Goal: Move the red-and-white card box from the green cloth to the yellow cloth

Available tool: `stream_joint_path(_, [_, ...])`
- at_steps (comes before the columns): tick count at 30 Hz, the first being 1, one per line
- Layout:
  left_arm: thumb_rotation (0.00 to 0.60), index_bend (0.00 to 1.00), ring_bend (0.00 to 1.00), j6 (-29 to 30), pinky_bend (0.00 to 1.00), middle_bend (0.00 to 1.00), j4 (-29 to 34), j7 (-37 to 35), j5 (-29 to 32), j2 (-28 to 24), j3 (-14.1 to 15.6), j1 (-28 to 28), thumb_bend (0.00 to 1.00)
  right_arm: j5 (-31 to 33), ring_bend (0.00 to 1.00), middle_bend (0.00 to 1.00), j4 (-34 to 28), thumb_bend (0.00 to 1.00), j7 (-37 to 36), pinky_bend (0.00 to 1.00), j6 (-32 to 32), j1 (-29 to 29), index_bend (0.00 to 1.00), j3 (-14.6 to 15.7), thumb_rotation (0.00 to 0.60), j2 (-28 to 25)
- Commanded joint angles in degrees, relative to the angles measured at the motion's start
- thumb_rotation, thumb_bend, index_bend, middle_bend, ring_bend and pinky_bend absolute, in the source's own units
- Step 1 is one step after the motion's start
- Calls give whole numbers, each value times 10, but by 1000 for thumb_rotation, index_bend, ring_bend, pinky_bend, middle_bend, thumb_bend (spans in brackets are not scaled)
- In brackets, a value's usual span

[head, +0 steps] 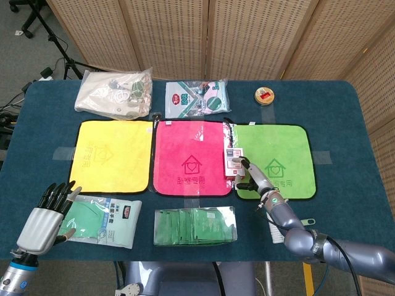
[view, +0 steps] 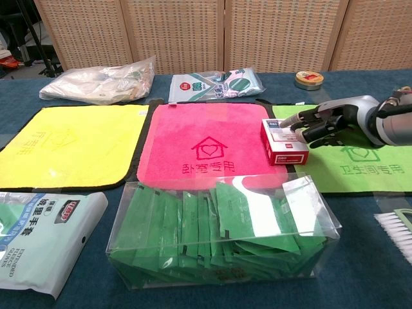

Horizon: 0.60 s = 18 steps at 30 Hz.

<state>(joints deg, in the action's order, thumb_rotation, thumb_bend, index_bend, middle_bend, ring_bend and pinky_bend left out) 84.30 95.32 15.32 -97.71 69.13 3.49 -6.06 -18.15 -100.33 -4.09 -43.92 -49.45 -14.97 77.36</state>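
The red-and-white card box (head: 232,164) (view: 281,143) lies flat across the seam between the pink cloth (head: 191,158) (view: 209,143) and the green cloth (head: 274,160) (view: 360,164), its left part over the pink cloth's right edge. The right hand (head: 252,179) (view: 328,122) is at the box's right side, with its fingertips (view: 291,123) touching the box top; whether it actually grips the box or only presses against it cannot be told. The yellow cloth (head: 113,155) (view: 64,143) lies at the left of the row of three, well apart from the box. The left hand (head: 49,214) hangs near the left corner of the dark blue table (head: 345,117), holding nothing, its fingers spread, just beside a white and green packet (head: 102,220) (view: 35,228). A clear box of green sachets (head: 194,225) (view: 222,228) sits on the near side of the pink cloth. On the far side lie a clear plastic bag (head: 114,92) (view: 100,80), a green and white packet (head: 197,97) (view: 215,84) and a small round tin (head: 265,95) (view: 309,79). A white brush (view: 396,228) lies at the near right.
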Motion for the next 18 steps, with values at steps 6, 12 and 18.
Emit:
stream_joint_path(6, [600,0,0,-1,0,0,0,-3,2,-1,-1,-1,111,30,0,11,-38,746,30,0,-50,-23,131,-5,600,11])
stream_joint_path(12, [600,0,0,-1,0,0,0,-3,1,-1,0,-1,111,44,0,11,-58,748,46,0,-72,-32,131,-11,600,18])
stream_joint_path(18, [600,0,0,0,0,0,1,-3,0,-1,0,-1,111,57,0,11,-69,749,62,0,-83,-43,131,-10,600,32])
